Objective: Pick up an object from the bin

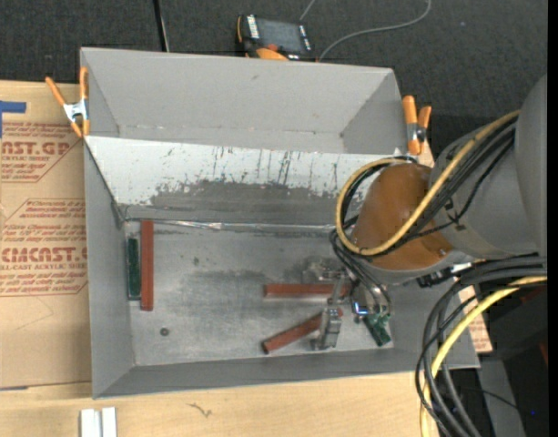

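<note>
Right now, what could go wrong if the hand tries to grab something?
The hand sits at the right ends of two reddish-brown sticks, the level stick and the slanted stick. It might catch both or nudge one away. Gripped by its end, a stick could tip and slip out.

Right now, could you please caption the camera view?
Gripper low among two red-brown sticks, lower right of the grey metal bin.
</note>
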